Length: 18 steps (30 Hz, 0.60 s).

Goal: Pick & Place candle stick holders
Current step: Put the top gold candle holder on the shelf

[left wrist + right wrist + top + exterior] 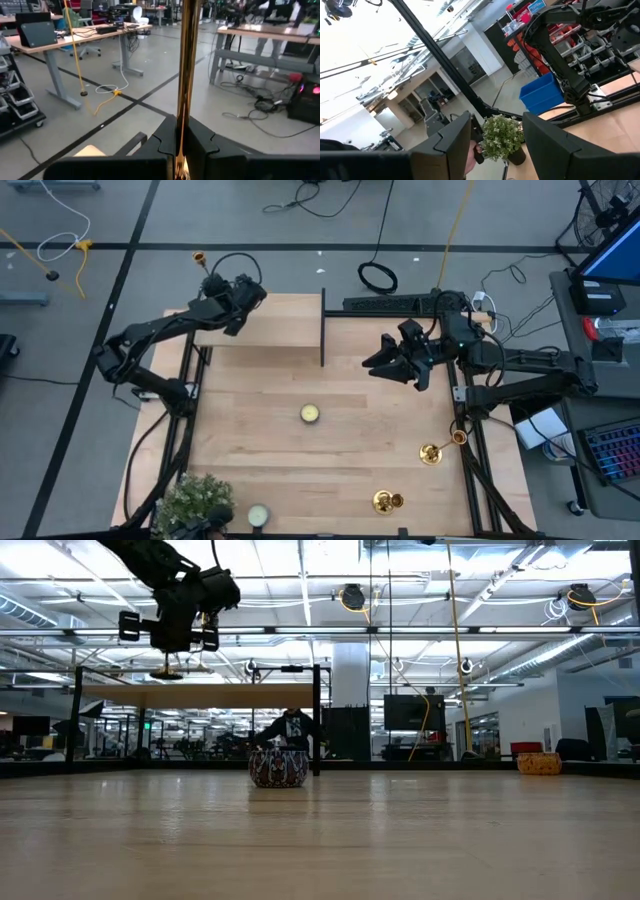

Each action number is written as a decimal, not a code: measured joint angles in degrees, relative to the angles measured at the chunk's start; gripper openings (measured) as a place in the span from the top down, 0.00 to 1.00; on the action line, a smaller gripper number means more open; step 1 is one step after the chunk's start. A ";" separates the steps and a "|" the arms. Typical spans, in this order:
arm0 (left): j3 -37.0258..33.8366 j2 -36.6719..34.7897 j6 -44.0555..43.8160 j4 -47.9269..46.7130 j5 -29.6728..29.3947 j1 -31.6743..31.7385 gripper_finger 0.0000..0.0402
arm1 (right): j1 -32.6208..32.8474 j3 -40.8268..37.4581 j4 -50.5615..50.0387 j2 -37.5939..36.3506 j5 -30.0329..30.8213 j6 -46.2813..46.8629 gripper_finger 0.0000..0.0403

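Observation:
My left gripper [243, 288] is at the far left, shut on a gold candle stick holder [187, 60]. The holder stands roughly upright. Its flared base [167, 671] hangs a little above the raised wooden shelf [240, 696], and its top [200, 257] shows past the table's far edge. Two more candle stick holders [432, 451] [386, 501] are on the table near the right near corner. My right gripper [378, 363] hovers open over the table's far right part, with nothing between its fingers [455, 137]. My left gripper pinches the holder's thin stem [182, 120] between its two fingers. The fingers come in nearly level and lie across the stem. The holder is lifted clear and roughly upright, base downward, with its stem reaching above and below the fingers.
A black post [322, 330] stands at the shelf's right end. Tealights lie mid-table [310, 414] and at the near edge [258, 515], beside a green plant [195, 500] in the near left corner. Cables lie on the floor beyond the table.

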 joint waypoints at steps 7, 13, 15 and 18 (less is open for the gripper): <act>-0.06 1.06 -0.53 -1.11 1.21 1.54 0.96 | 0.00 0.00 0.00 -0.01 -1.30 0.02 0.56; -0.06 1.73 -2.42 -1.11 1.56 1.72 0.96 | -0.11 0.00 -0.01 0.00 -1.35 0.02 0.56; -0.08 1.83 -2.92 -1.25 2.34 2.18 0.96 | -0.11 0.00 -0.04 0.00 -1.41 0.02 0.56; -0.01 2.48 -3.67 -0.99 2.18 2.37 0.96 | -0.11 0.00 -0.02 0.00 -1.43 0.02 0.56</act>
